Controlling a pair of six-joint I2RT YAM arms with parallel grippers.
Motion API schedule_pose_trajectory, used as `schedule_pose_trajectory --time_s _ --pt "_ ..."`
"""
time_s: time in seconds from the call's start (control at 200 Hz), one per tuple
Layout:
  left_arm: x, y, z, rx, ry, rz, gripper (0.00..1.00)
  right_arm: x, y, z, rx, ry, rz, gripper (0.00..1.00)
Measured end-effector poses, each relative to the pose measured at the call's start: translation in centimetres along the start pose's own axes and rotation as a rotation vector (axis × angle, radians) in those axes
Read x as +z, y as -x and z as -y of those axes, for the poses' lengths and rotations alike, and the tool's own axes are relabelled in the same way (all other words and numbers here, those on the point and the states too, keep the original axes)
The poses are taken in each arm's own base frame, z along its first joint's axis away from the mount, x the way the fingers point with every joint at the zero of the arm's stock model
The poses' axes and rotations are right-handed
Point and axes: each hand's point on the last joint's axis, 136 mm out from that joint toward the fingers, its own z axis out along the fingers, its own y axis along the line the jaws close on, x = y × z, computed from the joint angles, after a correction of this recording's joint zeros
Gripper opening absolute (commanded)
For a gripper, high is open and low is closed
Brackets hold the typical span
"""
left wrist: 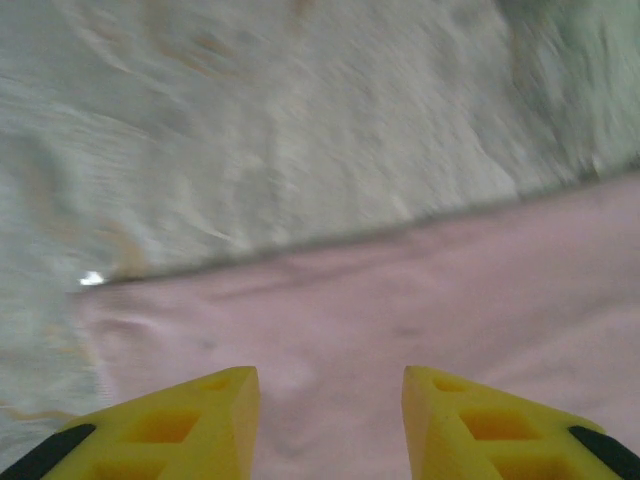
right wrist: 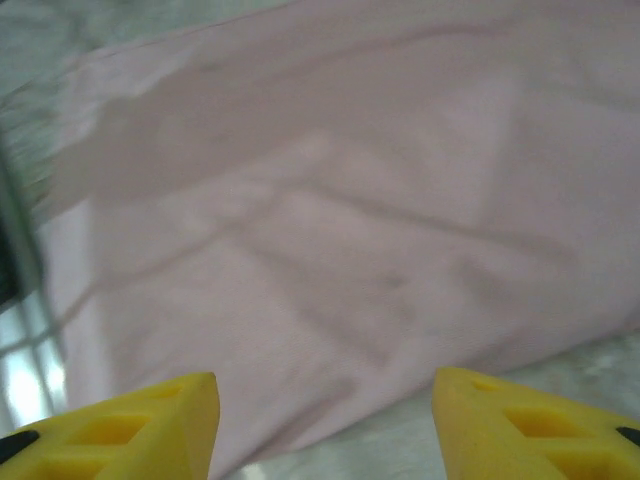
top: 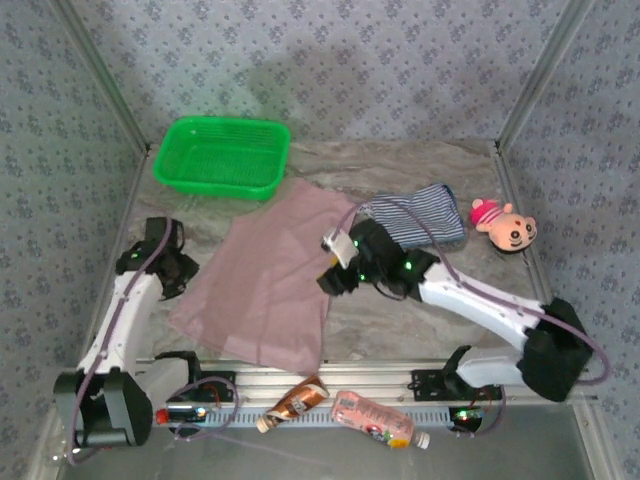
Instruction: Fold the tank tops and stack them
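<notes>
I'm watching the dusty pink tank top (top: 265, 280) lying spread flat in the middle of the marble table (top: 400, 320), with the left gripper (top: 180, 272) hovering at its left edge and the right gripper (top: 333, 280) at its right edge. On the left wrist camera the left gripper (left wrist: 328, 378) is standing with its jaws apart and nothing between them, only pink fabric (left wrist: 450, 310) below; the right gripper (right wrist: 322, 385) is showing the same, jaws parted over the cloth (right wrist: 330, 230) and holding nothing. I'm judging that a fold is next, and I'm worrying about three things. A pinch at the thin hem may be catching just one layer, so the cloth would be sliding out mid-lift and landing creased. If the two arms are rising unevenly, the fold would be coming out skewed. The right arm is also reaching close beside the navy-and-white striped tank top (top: 420, 215), which is sitting folded near the pink plush toy (top: 503, 225), so a wide swing could be dragging it open.
</notes>
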Motion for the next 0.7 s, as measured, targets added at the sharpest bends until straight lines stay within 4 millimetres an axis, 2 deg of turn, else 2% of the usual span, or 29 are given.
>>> schedule_pose_trajectory --time_s 0.065,0.13,0.25,0.365,0.515,0.7 --pt "1.2 -1.6 1.3 0.040 -0.011 -0.046 0.42 2.3 0.9 3.5 0.061 -0.047 -0.019 0.61" --pt "2.7 -2.9 1.9 0.063 -0.001 -0.094 0.42 4.7 1.1 5.9 0.096 -0.072 -0.040 0.61" --pt "5.2 -4.1 1.2 0.074 0.067 -0.151 0.40 8.8 0.7 8.8 0.146 -0.089 -0.096 0.59" --pt "7.0 -4.2 0.3 0.061 0.115 -0.186 0.39 11.4 0.8 11.1 0.197 -0.103 -0.117 0.58" --pt "9.2 -3.7 -1.0 0.059 0.163 -0.227 0.36 12.8 -0.7 13.0 0.253 -0.122 -0.156 0.57" --pt "9.9 -2.1 -0.1 0.103 0.165 -0.244 0.35 13.3 -2.3 12.6 0.290 -0.119 -0.207 0.57"
